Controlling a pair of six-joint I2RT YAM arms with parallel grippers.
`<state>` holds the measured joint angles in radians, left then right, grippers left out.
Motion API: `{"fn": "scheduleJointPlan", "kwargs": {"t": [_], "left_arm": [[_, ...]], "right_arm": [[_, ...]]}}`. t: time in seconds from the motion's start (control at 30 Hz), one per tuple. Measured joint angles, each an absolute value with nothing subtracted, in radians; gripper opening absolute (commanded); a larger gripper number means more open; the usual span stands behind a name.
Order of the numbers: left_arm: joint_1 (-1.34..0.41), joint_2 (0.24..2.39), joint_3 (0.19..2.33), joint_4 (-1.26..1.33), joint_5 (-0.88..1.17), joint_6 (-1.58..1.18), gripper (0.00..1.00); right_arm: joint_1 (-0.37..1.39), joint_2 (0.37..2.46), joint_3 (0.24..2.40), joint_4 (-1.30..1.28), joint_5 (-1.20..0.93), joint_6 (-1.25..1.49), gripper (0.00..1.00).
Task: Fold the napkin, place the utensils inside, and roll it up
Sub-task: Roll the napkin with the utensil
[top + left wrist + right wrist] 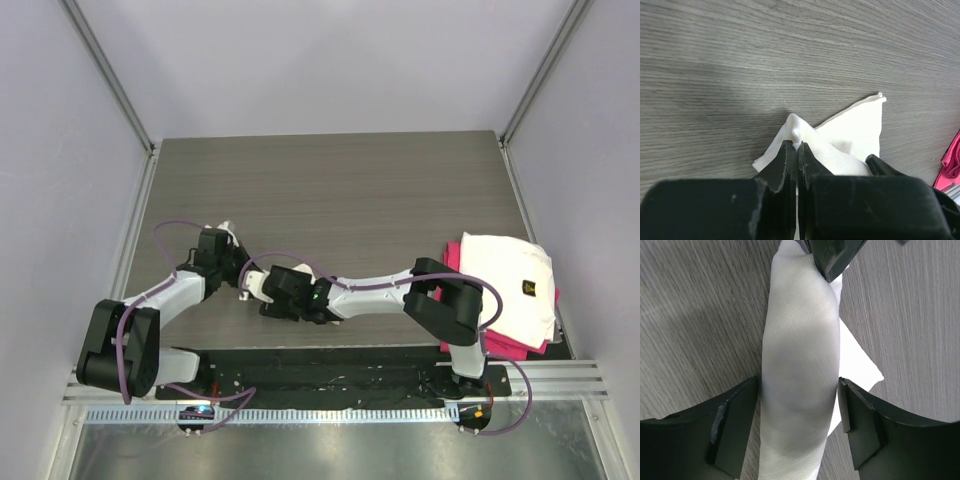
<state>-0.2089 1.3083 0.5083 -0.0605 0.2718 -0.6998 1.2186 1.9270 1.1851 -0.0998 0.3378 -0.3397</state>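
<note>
grey table (690, 315): rolled napkin (800, 340) lies lengthwise between spread jaws of right gripper (799, 390); left gripper (796, 150) clamps its far end.

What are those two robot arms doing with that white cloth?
They are working on a napkin on the table, and it is already rolled into a long roll. The left end effector is shut, pinching one end of it. The right end effector is open, with its jaws on either side of the roll. Off to the right, a folded white cloth lies on a pink cloth.
</note>
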Motion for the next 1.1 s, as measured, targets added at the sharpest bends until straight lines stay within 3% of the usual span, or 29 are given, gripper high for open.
{"fn": "scheduleJointPlan", "kwargs": {"t": [0.27,0.37,0.4,0.53,0.7,1.1], "left_arm": [[-0.208,1.305,0.508,-0.063,0.278,-0.699,0.0],[-0.208,1.286,0.508,-0.072,0.277,-0.7,0.17],[-0.208,1.278,0.508,-0.076,0.276,-0.699,0.3],[-0.208,1.21,0.508,-0.108,0.248,-0.702,0.51],[-0.208,1.08,0.5,-0.159,0.167,-0.699,0.67],[-0.208,0.91,0.367,-0.159,0.14,-0.723,0.65]], "right_arm": [[1.177,1.949,1.216,-0.127,0.259,-0.304,0.47],[1.137,1.951,1.231,-0.157,0.145,-0.273,0.42],[1.119,1.953,1.237,-0.167,0.098,-0.262,0.41],[1.051,1.969,1.271,-0.213,-0.073,-0.225,0.36],[0.978,1.98,1.291,-0.239,-0.263,-0.179,0.34],[0.859,2.054,1.324,-0.295,-0.692,-0.104,0.32]]}}
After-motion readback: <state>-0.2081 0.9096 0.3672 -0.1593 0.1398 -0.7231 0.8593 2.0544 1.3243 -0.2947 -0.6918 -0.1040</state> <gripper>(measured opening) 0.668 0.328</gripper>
